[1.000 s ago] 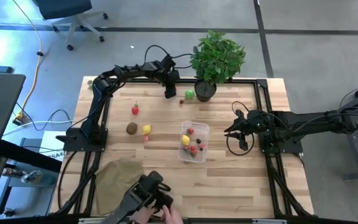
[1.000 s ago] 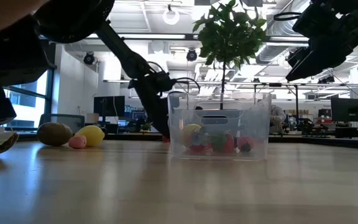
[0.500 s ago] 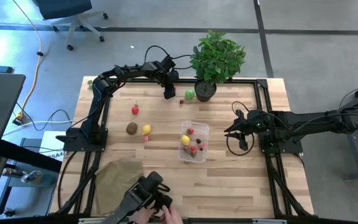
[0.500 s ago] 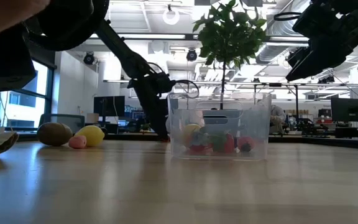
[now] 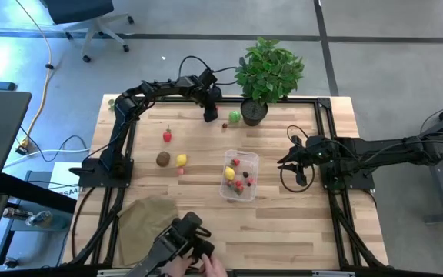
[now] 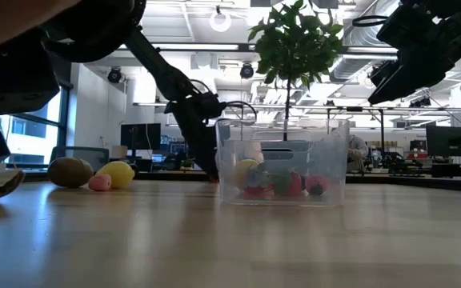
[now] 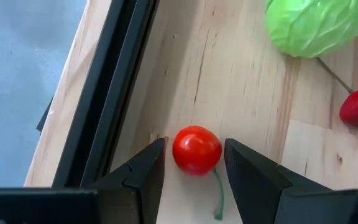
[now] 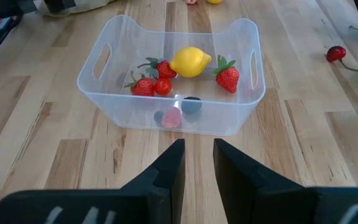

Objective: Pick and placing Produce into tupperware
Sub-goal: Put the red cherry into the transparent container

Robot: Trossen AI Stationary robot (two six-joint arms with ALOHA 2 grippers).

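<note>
My left gripper [image 5: 210, 115] [image 7: 194, 162] points down at the table's far edge and is open. A small red cherry [image 7: 196, 150] with a green stem lies on the wood between its fingers; a thin gap shows on each side. The gripper hides part of the cherry in the high view. The clear tupperware [image 5: 241, 175] [image 8: 173, 74] [image 6: 282, 172] stands mid-table and holds a lemon, strawberries and other small pieces. My right gripper [image 5: 289, 159] [image 8: 197, 158] hovers to its right, above the table, open by a narrow gap. A strawberry [image 5: 167, 136], kiwi [image 5: 162, 158], lemon [image 5: 181, 160] and pink piece [image 5: 180, 171] lie left of the tupperware.
A green leafy vegetable [image 5: 234, 117] [image 7: 316, 25] and a small red piece [image 5: 225, 125] lie beside my left gripper, next to the potted plant [image 5: 268, 73]. A black frame rail [image 7: 104, 93] runs along the far edge. A tan cloth [image 5: 148, 223] and a person's hand [image 5: 210, 267] are at the near edge.
Both arms and all produce have kept still. Only a dark blurred shape close to the low camera, at that picture's left, has shifted a little.
</note>
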